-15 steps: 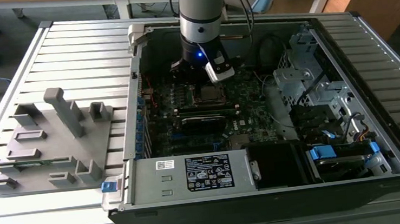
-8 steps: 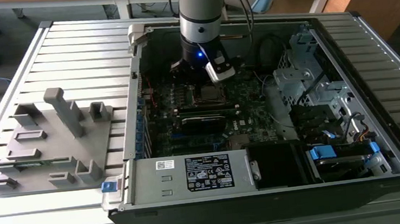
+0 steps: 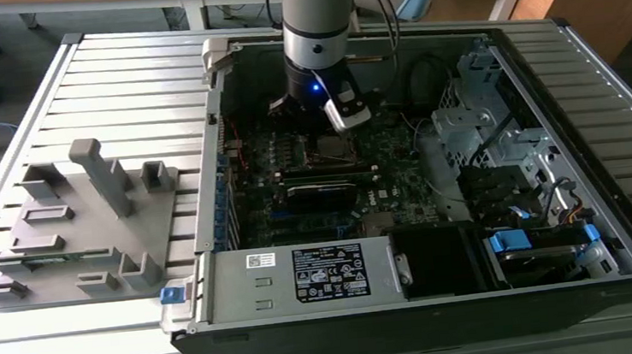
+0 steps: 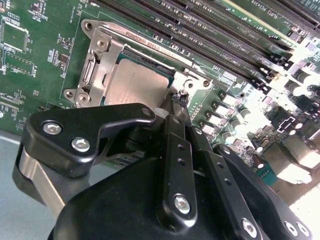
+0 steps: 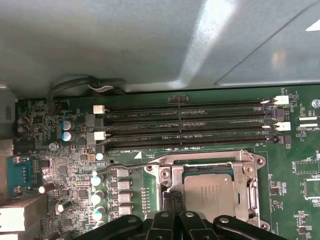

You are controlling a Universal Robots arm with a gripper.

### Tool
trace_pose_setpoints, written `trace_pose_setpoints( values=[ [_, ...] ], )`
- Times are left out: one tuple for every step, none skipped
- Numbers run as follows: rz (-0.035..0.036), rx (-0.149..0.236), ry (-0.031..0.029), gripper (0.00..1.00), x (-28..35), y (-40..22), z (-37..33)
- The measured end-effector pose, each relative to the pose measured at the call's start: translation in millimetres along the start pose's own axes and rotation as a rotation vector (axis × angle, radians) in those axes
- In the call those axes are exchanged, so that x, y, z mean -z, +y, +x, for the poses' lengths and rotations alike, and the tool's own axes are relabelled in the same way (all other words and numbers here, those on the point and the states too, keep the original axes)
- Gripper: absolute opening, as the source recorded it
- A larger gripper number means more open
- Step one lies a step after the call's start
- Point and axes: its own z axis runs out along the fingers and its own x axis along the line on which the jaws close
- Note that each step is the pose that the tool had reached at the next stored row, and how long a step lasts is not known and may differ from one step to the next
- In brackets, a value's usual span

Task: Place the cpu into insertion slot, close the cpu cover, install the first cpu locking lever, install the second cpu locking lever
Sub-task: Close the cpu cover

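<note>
The cpu [image 4: 134,82] [image 5: 210,194] lies flat in the insertion slot [image 3: 333,148] on the green board. The silver cpu cover [image 4: 98,66] [image 5: 173,184] is folded down around it, with the chip's metal top showing through the window. A thin wire locking lever [image 5: 125,164] runs along the socket edge on the memory-slot side, and its free end sticks out past the corner. My gripper [image 4: 180,98] [image 5: 172,201] [image 3: 329,131] is shut, its black fingertips pressed together at the socket's corner on the side toward the memory slots. I cannot tell whether anything is pinched between them.
Long black memory slots [image 5: 190,125] lie beside the socket. A silver box with a white label [image 3: 313,273] fills the case's near side, and drive cages [image 3: 495,127] and cables stand at the exterior view's right. A grey fixture [image 3: 80,223] sits outside the case on the left.
</note>
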Motion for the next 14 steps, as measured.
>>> trace_pose_setpoints(
  values=[
    [0.0003, 0.0, 0.0, 0.11, -1.0, -0.1, 0.1],
    [0.001, 0.0, 0.0004, 0.11, -1.8, -0.2, 0.2],
    [0.0013, 0.001, 0.0005, 0.11, -2.1, -0.3, 0.3],
    [0.0012, 0.001, 0.0004, 0.11, -2.2, -0.3, 0.3],
    [0.0008, 0.001, 0.0003, 0.11, -2.3, -0.2, 0.2],
    [0.0004, 0.001, 0.0, 0.11, -2.5, -0.1, 0.2],
    [0.0002, 0.001, -0.0001, 0.11, -2.5, -0.1, 0.2],
    [0.0001, 0.001, -0.0001, 0.11, -2.6, -0.1, 0.2],
    [0.0002, 0.001, -0.0001, 0.11, -2.5, -0.1, 0.2],
    [0.0001, 0.001, -0.0001, 0.11, -2.6, -0.1, 0.2],
    [0.0002, 0.001, -0.0001, 0.11, -2.4, -0.1, 0.2],
    [-0.0001, 0.001, -0.0004, 0.11, -2.1, -0.1, 0.2],
    [-0.0009, 0.001, -0.0007, 0.11, -1.6, 0.1, 0.1],
    [-0.0013, 0.001, -0.0009, 0.11, -0.8, 0.2, 0.1]
  ],
)
